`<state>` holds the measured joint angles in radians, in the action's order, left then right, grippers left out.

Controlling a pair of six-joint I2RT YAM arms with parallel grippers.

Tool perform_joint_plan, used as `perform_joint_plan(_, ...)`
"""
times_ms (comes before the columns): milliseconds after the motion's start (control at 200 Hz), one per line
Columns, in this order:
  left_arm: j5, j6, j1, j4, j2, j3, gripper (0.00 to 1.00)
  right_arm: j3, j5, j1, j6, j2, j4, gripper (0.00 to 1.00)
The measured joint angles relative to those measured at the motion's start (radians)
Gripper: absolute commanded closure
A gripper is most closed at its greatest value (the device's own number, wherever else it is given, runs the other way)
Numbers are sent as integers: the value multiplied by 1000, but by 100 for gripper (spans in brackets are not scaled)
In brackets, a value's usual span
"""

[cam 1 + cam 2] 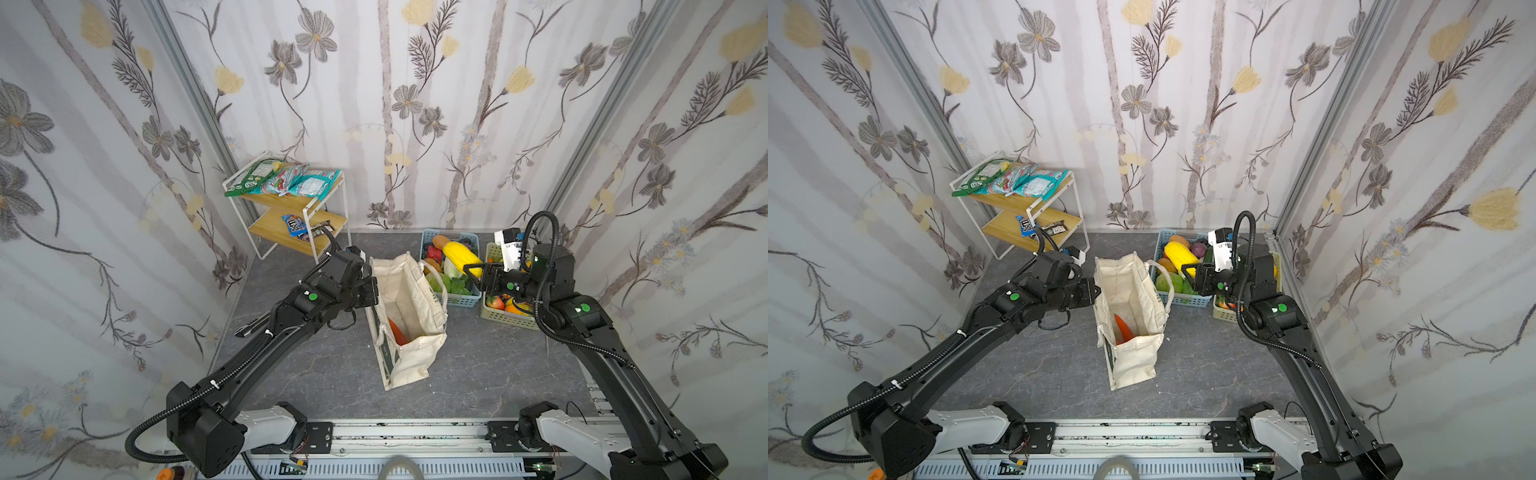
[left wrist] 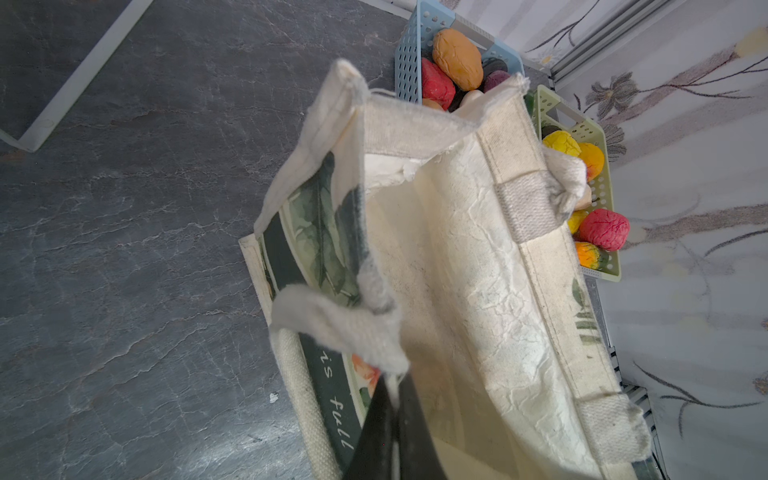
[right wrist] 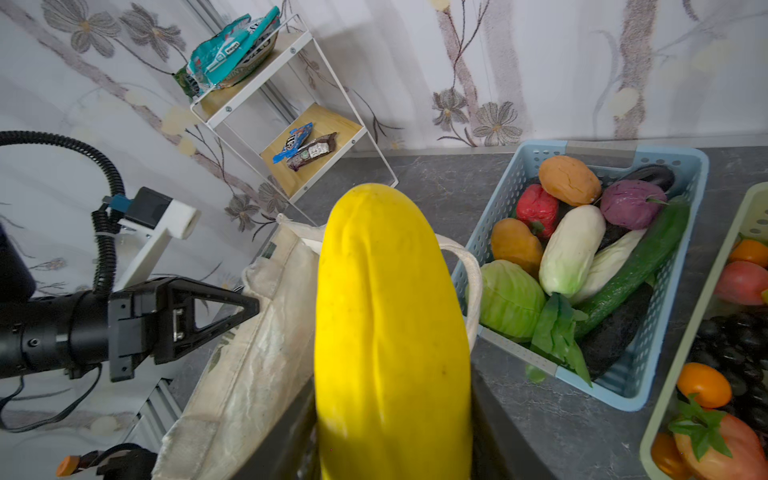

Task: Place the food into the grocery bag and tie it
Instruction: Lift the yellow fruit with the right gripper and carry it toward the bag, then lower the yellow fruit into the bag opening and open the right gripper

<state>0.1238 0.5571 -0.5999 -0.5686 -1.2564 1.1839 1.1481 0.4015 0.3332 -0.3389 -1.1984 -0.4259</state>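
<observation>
L gripper (image 2: 395, 386) is clamped on grocery bag (image 2: 478, 270) rim, prob. to hold mouth open; R gripper (image 1: 478, 273) grips yellow fruit (image 3: 390, 311), bag just ahead, below its tips.

The grocery bag (image 2: 457, 270) pinched in the left gripper (image 2: 395, 386) is coarse cream canvas, its lining crinkled and matt, its strap handles (image 2: 528, 208) a rougher, fraying weave. That gripper's fingers (image 3: 250, 306) are matt black plastic. The long yellow fruit (image 3: 390, 324) in the right gripper (image 1: 471, 272) looks smooth and waxy with a soft sheen. Just beyond that gripper, the blue basket (image 3: 498, 212) and pale green basket (image 2: 604, 208) are matt perforated plastic. Beyond the left gripper, the shelf (image 1: 270, 228) has 2 pale wood boards in a white painted wire frame, carrying glossy crinkled snack packets (image 1: 307, 183). The tabletop (image 2: 124, 249) is dark, stone-like, faintly shiny.
</observation>
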Motion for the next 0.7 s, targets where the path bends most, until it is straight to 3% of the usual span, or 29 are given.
perform_joint_plan(455, 0, 0, 8, -4, -6, 10, 100, -117, 33, 224, -84, 61, 99, 48)
perform_joint_plan(699, -4, 0, 8, -2, -20, 13, 100, -191, 3, 318, -124, 15, 171, 50)
